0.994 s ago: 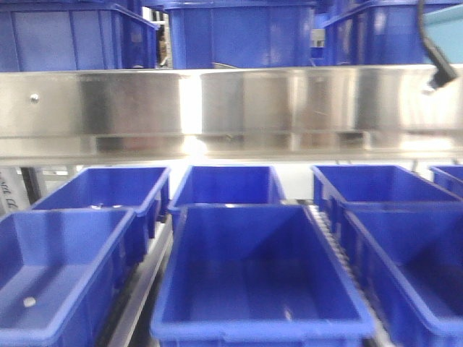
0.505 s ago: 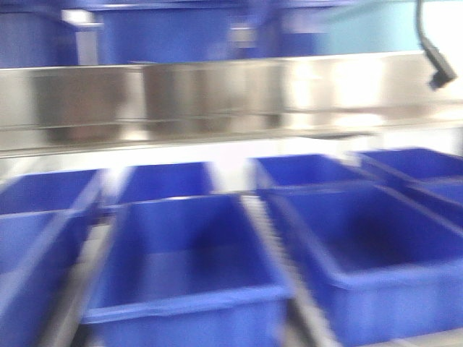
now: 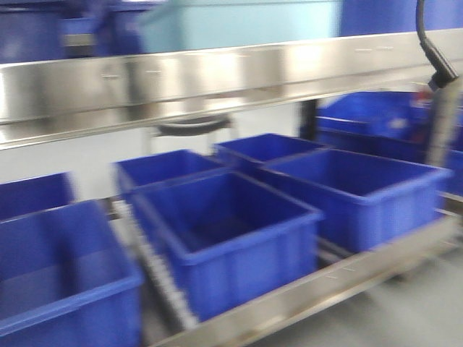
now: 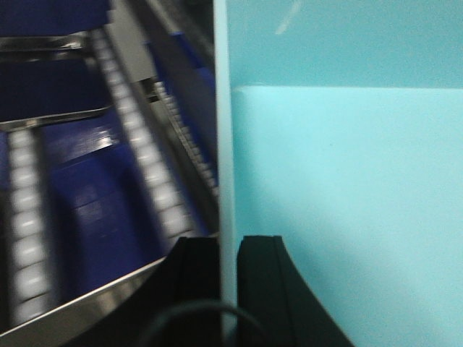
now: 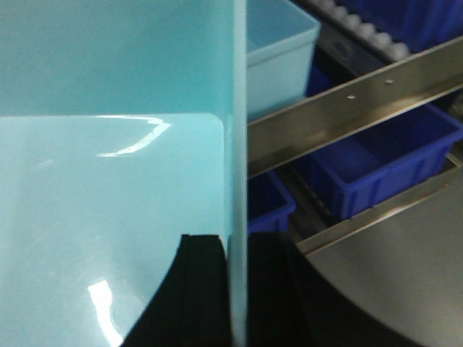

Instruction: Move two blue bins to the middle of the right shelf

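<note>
A light blue bin fills the right half of the left wrist view. My left gripper is shut on its thin side wall, one finger on each face. In the right wrist view the light blue bin fills the left half, and my right gripper is shut on its wall the same way. A second light blue bin shows just beyond that wall. In the front view a pale blue surface shows above the steel shelf rail; neither gripper appears there.
Several dark blue bins sit on the roller shelf below the rail. A roller track runs between them. More dark blue bins stand at the right behind a post. A black cable hangs at top right.
The front view has swung to the right: the shelf and its dark blue bins slid left, and the shelf's front corner, the floor and more of the pale blue surface have come into view.
</note>
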You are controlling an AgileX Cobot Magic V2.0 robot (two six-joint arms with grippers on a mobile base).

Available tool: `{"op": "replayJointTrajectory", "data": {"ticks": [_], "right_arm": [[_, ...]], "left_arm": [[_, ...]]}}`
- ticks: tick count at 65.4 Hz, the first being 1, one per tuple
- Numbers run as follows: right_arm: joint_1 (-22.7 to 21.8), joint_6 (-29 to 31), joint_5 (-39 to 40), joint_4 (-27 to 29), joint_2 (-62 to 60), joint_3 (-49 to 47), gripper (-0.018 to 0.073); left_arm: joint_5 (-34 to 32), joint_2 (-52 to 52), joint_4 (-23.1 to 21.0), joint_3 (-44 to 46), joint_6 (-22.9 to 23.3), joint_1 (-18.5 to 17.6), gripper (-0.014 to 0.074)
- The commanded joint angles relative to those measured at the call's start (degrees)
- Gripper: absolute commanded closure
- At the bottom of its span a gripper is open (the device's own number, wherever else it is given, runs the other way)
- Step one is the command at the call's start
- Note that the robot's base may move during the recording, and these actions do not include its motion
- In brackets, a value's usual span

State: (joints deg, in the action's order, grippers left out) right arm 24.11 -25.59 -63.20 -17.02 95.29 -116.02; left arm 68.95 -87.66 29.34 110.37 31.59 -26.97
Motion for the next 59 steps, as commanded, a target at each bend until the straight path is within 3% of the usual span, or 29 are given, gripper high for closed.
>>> {"op": "replayJointTrajectory", "data": {"ticks": [1,59], "right_arm": [[-0.07,0.22,2.28,-1.82,-0.48,-0.48,0.0721],[-0.07,0.22,2.28,-1.82,-0.48,-0.48,0.0721]], "left_arm": [[-1.53,0.47,0.44,0.60,0.30,-0.29,0.0708],[-1.53,0.42,0.87,0.60,0.30,-0.29,0.0708]]}}
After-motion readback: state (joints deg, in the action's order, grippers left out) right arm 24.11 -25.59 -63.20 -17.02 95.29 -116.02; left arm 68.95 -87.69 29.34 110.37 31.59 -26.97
